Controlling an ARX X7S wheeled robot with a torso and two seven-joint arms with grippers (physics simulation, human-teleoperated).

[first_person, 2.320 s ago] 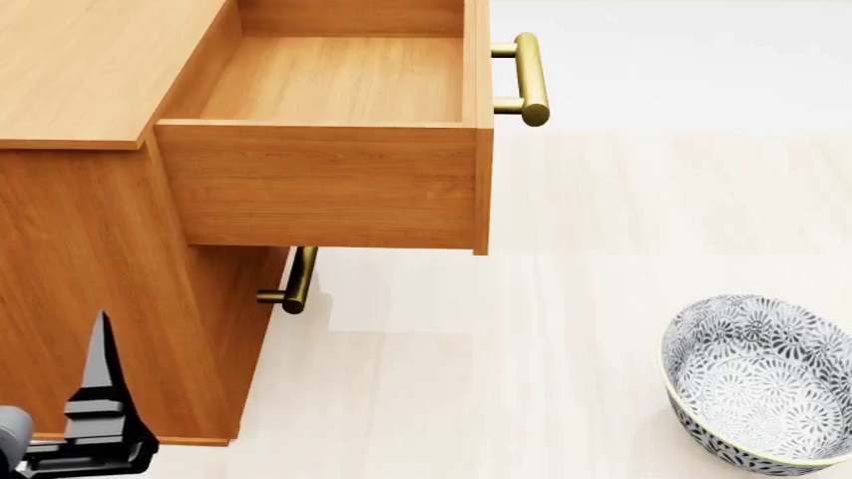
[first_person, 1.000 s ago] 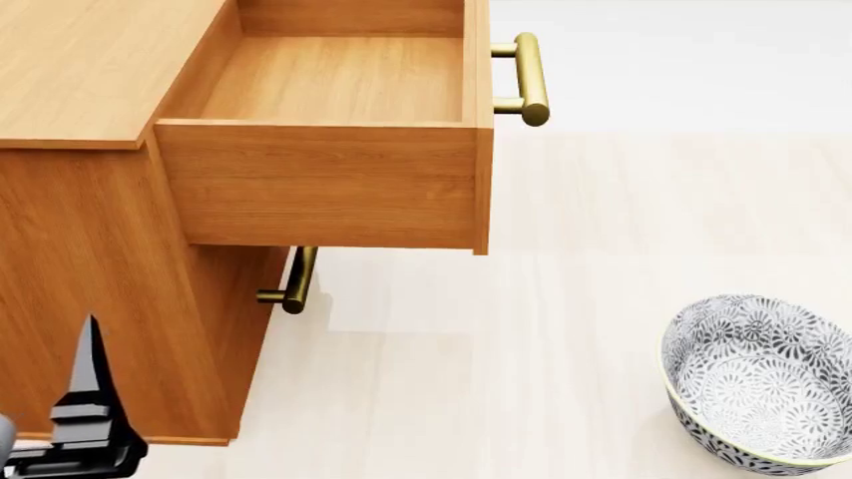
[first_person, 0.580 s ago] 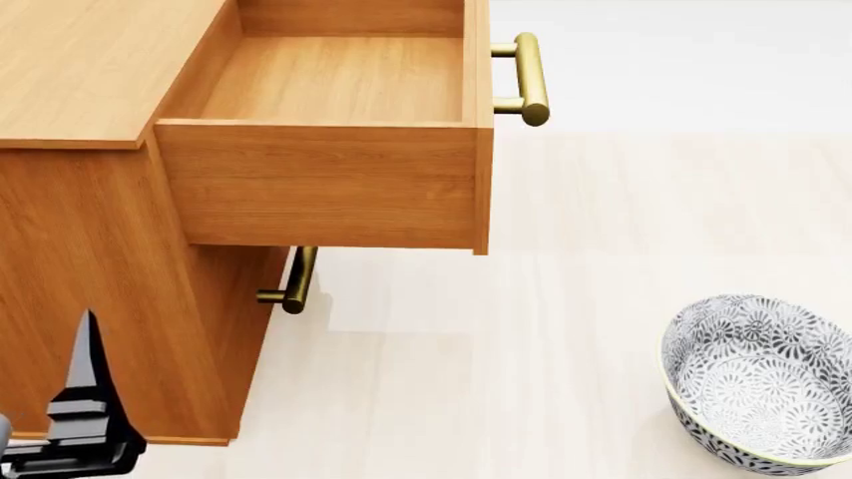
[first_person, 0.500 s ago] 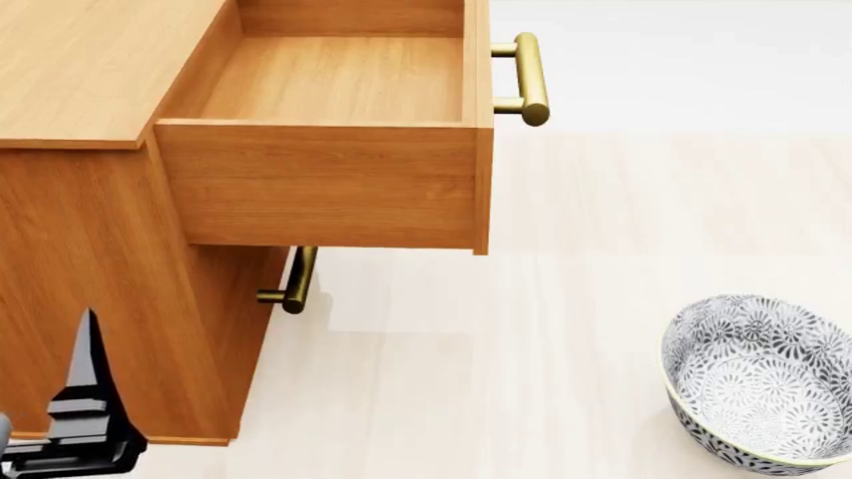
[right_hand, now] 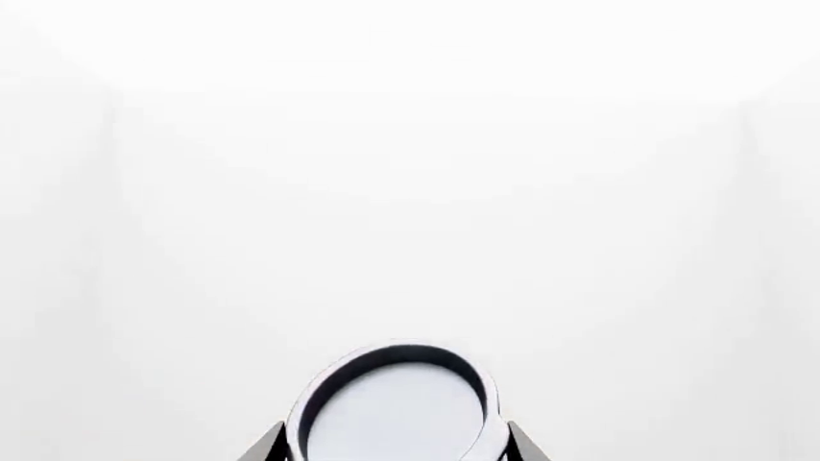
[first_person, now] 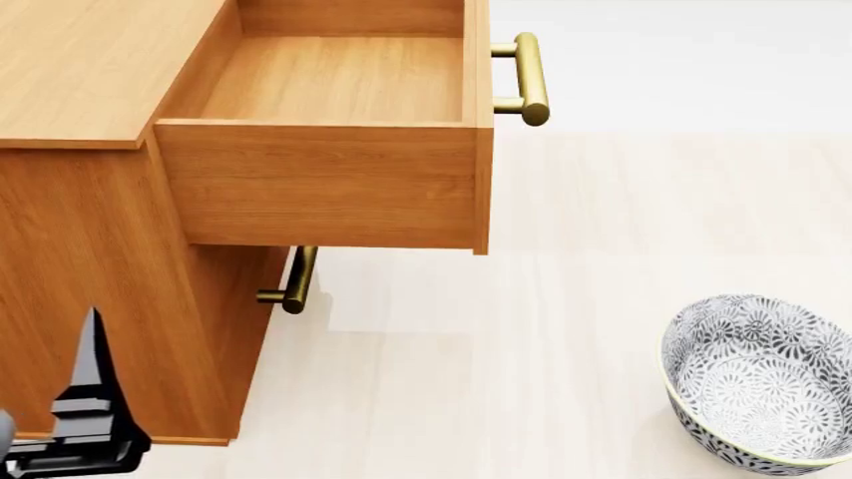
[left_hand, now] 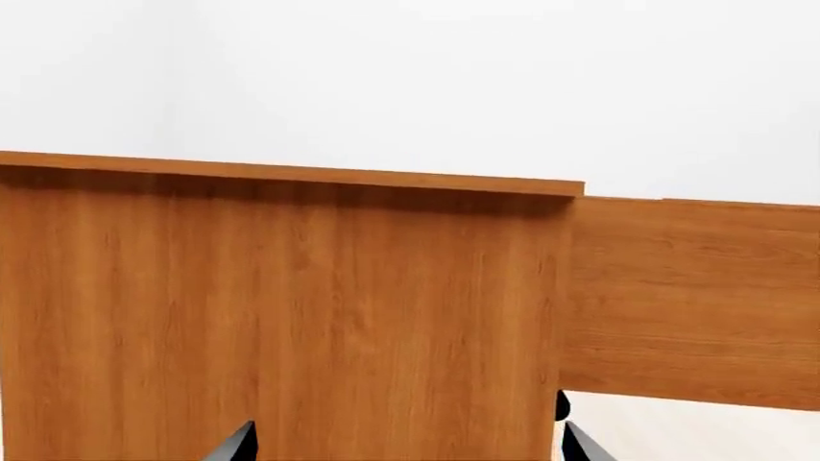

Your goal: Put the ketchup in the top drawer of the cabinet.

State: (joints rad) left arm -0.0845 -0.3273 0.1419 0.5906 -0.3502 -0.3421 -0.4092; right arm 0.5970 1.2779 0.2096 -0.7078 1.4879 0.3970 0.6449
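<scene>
The ketchup shows only in the right wrist view, as a round silver lid with a dark rim [right_hand: 397, 408]; its label is hidden. My right gripper [right_hand: 394, 447] has a finger against each side of it and is shut on it, against a blank white background. The cabinet [first_person: 80, 90] stands at the left of the head view. Its top drawer [first_person: 333, 85] is pulled out and empty, with its brass handle [first_person: 530, 78] at the right. My left gripper [first_person: 83, 419] is open and empty, low beside the cabinet's side [left_hand: 282, 307].
The lower drawer's brass handle [first_person: 299, 279] sticks out under the open drawer. A grey-white floral bowl [first_person: 759, 384] sits on the pale floor at the lower right. The open drawer's side panel [left_hand: 698, 298] shows in the left wrist view.
My left gripper has sunk a little lower and to the left over the last two seconds, then held nearly still. The drawer and the bowl have not moved.
</scene>
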